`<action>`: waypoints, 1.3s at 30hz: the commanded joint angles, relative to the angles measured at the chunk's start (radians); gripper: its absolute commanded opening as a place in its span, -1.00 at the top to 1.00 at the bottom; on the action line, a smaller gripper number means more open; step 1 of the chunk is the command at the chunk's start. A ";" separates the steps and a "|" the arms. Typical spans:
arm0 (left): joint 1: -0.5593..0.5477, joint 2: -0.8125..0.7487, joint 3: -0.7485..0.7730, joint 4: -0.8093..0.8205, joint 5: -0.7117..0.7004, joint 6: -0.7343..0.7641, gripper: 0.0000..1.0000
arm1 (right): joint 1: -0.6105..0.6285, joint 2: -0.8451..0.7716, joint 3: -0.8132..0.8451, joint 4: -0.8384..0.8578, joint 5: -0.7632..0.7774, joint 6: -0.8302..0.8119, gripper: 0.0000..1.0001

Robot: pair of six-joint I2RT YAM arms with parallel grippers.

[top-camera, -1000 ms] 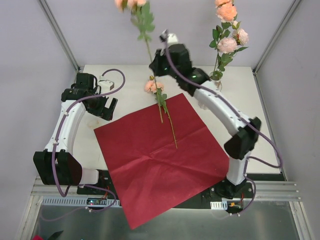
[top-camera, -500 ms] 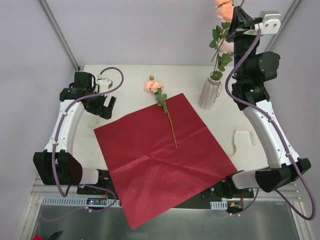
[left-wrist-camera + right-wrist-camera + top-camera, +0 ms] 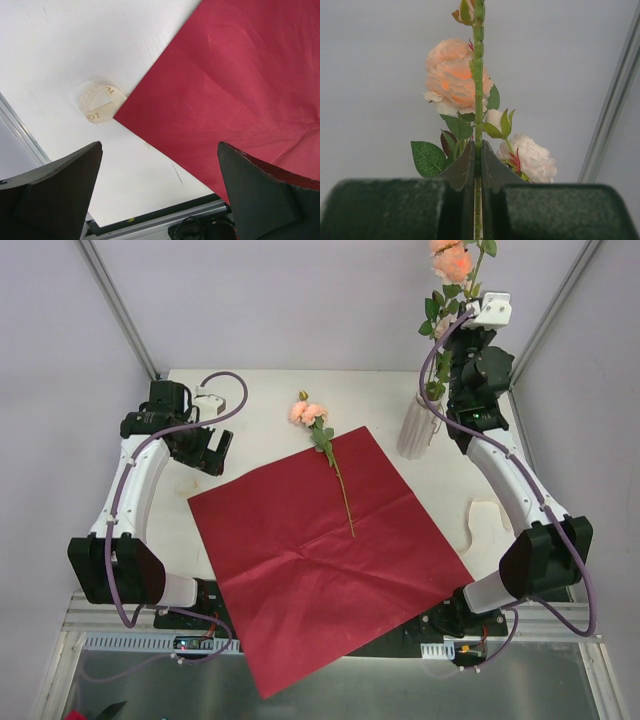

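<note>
Red sheet: a square sheet of dark red wrapping paper point(image 3: 320, 550) lies flat on the white table point(image 3: 250, 405) with one corner over the near edge, seemingly spread out as a bed for flowers.
Left gripper: the left gripper point(image 3: 159, 147) hovers above the sheet's left corner, its fingers spread wide and holding nothing.
Ribbon: a cream printed ribbon loop point(image 3: 100, 103) lies touching that corner, below the fingers.
Lying flower: a single peach artificial flower point(image 3: 335, 465) lies across the sheet's far corner, its bloom off the paper.
Vase: a white ribbed vase point(image 3: 418, 427) stands upright just beside the sheet's right edge, with leafy stems in it.
Right gripper: the right gripper point(image 3: 478, 152), above and in front of the vase, pinches a thin green plastic flower stem point(image 3: 478, 75) between pressed-together fingertips.
Held stem: it runs straight up out of the fingers, with peach blooms point(image 3: 452, 75) behind it and above them. It is likely gripped this way so that it stands upright. Whether its foot sits in the vase I cannot tell.
</note>
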 commanded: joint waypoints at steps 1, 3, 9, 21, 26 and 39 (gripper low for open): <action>0.004 0.010 0.041 -0.010 0.013 0.003 -0.98 | -0.014 -0.004 0.000 0.157 0.021 0.031 0.99; 0.004 0.011 0.040 -0.008 0.015 0.005 -0.98 | -0.016 -0.004 -0.009 0.166 0.019 0.040 0.98; 0.004 0.011 0.035 -0.008 0.009 0.009 -0.98 | -0.016 -0.021 -0.056 0.145 -0.010 0.063 0.97; 0.002 -0.002 0.022 -0.010 0.025 0.006 -0.98 | 0.119 -0.226 -0.334 0.145 0.091 0.032 0.02; 0.004 -0.006 0.018 -0.010 0.039 -0.001 -0.98 | 0.225 -0.254 -0.339 -0.055 0.105 0.054 -0.22; 0.004 -0.012 -0.006 -0.010 0.045 -0.012 -0.98 | 0.386 0.333 0.143 -0.797 -0.141 0.245 -0.46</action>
